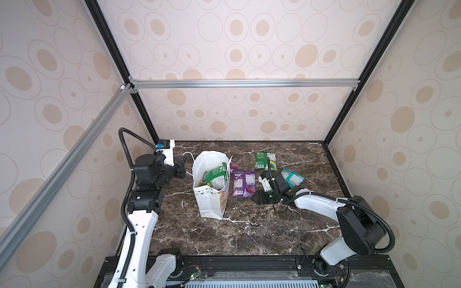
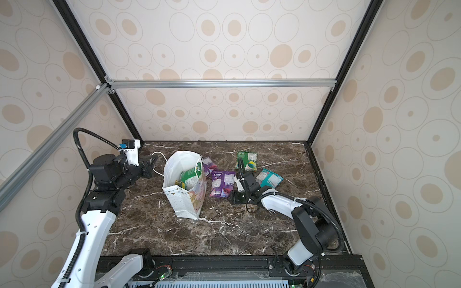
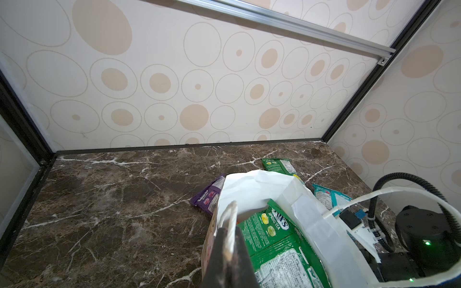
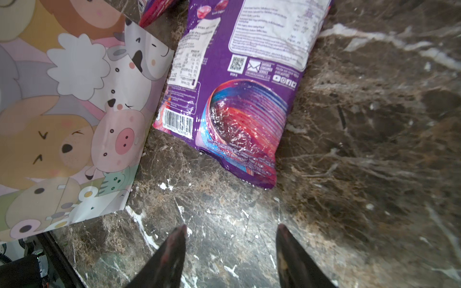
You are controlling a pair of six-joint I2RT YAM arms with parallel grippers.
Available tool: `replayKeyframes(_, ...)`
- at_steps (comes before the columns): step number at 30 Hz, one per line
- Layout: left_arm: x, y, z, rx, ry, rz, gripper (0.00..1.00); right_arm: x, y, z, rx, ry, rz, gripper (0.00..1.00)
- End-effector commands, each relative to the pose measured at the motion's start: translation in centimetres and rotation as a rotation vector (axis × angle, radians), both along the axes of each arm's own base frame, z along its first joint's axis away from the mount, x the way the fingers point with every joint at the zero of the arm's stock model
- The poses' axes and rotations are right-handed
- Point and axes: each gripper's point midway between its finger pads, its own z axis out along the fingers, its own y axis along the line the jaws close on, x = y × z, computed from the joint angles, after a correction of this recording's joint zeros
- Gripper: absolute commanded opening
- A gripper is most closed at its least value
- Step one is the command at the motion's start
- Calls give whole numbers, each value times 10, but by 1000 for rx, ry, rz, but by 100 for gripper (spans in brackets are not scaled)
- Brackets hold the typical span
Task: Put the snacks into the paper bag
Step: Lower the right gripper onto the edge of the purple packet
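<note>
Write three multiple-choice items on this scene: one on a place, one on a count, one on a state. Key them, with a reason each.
1. The purple packet nearest the right gripper lies: A. inside the paper bag; B. on the table beside the bag; C. between gripper fingers.
2. Packets on the table outside the bag: A. two; B. four; C. six.
3. The right gripper is: A. open and empty; B. shut on a packet; C. shut on the bag.
Key: 1 B, it lies flat by the bag's side. 2 B, that one, a second purple packet, a green packet, a teal packet. 3 A, bare table shows between its fingers.
</note>
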Motion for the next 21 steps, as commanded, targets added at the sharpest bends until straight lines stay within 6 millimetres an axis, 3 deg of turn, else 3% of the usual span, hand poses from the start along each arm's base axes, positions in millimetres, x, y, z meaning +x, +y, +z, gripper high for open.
replayKeyframes(1, -2, -1, 12, -7, -35, -9, 0, 9, 6, 7, 26, -16, -3, 59)
replayKeyframes(21, -3, -1, 14, -7, -39, -11, 0, 17, 14, -7, 28, 13, 21, 59)
